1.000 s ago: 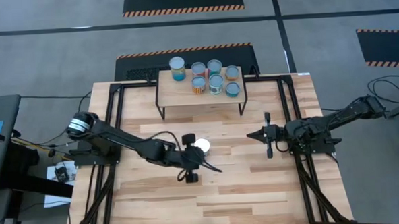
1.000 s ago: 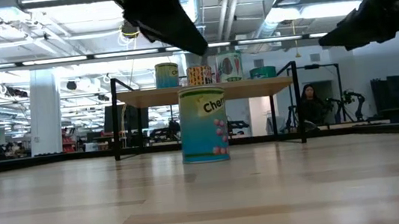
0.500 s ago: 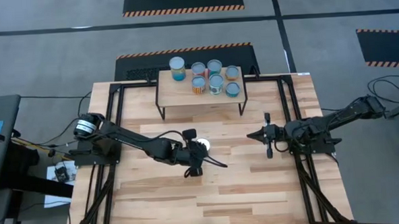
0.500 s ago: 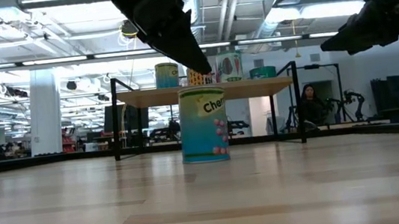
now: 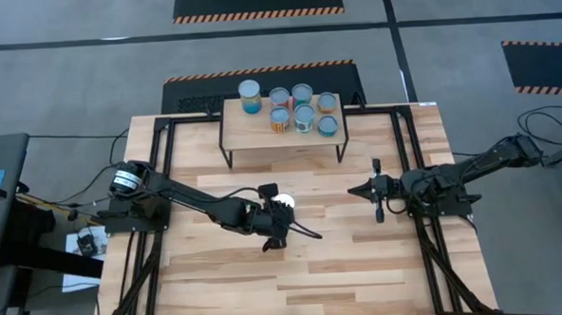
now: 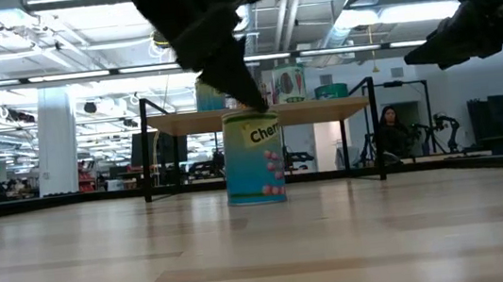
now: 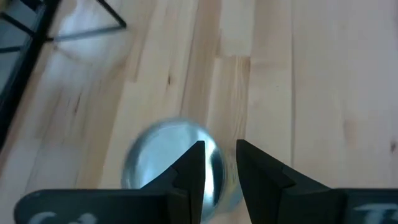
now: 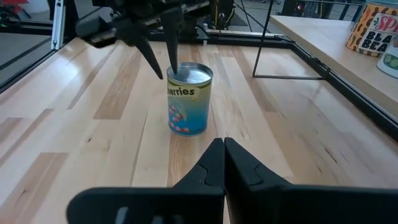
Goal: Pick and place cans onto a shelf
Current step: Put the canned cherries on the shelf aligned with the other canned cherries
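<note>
One teal can [image 5: 283, 201] with a silvery top stands upright on its base in the middle of the table; it also shows in the low view [image 6: 254, 160] and the right wrist view [image 8: 188, 102]. My left gripper [image 8: 166, 74] has come down on it from above at a slant, open by a narrow gap [image 7: 221, 144]. One of its fingers is over the can's top and the other is just outside the rim. My right gripper [image 5: 356, 190] hovers shut at the table's right, touching nothing. Several cans [image 5: 303, 111] stand on the shelf [image 5: 242, 138] at the table's far side. My left gripper meets the can with one fingertip [image 8: 174, 70] at the edge of its silvery top [image 8: 193, 77], just inside the rim. The other finger [image 8: 152, 59] hangs free outside the can's wall. The fingers slant down from the table's left. The can stays on the table.
The shelf's thin black legs [image 8: 261, 43] stand beyond the can. Black frame rails [image 5: 158, 172] run along the table's left and right sides. Bare planks [image 5: 296, 280] lie on the near side of both grippers. A person [image 6: 389, 135] sits in the room behind.
My left gripper has sunk toward the can and tipped more steeply downward, until one fingertip reached the can's top. The can has shifted a little toward the table's left and remains on the table. My right arm has kept still.
</note>
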Motion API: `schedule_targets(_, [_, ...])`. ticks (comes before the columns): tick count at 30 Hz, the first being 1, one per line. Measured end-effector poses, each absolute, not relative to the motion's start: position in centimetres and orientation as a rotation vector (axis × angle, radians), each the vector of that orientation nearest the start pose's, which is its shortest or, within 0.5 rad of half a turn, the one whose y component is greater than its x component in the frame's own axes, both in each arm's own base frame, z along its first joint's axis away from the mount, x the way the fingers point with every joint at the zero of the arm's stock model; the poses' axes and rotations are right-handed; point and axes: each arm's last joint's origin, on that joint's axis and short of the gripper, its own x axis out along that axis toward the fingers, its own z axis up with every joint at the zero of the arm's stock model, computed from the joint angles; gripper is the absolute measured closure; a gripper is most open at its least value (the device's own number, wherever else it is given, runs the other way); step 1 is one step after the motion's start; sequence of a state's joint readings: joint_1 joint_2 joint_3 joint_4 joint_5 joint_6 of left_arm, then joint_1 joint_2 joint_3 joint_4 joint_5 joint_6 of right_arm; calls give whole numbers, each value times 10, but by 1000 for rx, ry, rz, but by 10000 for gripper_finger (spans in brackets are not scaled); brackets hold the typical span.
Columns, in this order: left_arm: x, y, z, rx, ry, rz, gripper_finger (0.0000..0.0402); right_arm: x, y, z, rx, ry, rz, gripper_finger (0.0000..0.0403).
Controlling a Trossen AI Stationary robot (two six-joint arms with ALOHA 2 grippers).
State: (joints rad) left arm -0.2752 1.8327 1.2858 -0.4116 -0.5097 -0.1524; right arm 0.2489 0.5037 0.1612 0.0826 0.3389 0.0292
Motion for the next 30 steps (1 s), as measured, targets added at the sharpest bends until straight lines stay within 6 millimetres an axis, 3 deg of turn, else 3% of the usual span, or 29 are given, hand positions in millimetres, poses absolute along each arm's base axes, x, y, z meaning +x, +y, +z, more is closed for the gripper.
schedule_targets(8, [371, -88, 204, 230, 881, 283, 324, 130, 23, 181, -46, 247, -93, 390])
schedule_targets(17, [369, -86, 200, 233, 921, 239, 393, 130, 23, 181, -41, 247, -94, 389])
schedule_targets(20, [369, -86, 201, 278, 936, 205, 397, 130, 23, 181, -40, 247, -94, 390])
schedule_targets(24, [363, -86, 213, 351, 1004, 193, 400, 130, 23, 180, -31, 249, -95, 389])
schedule_targets(30, [346, -76, 265, 370, 1005, 284, 401, 130, 23, 180, -26, 258, -96, 389])
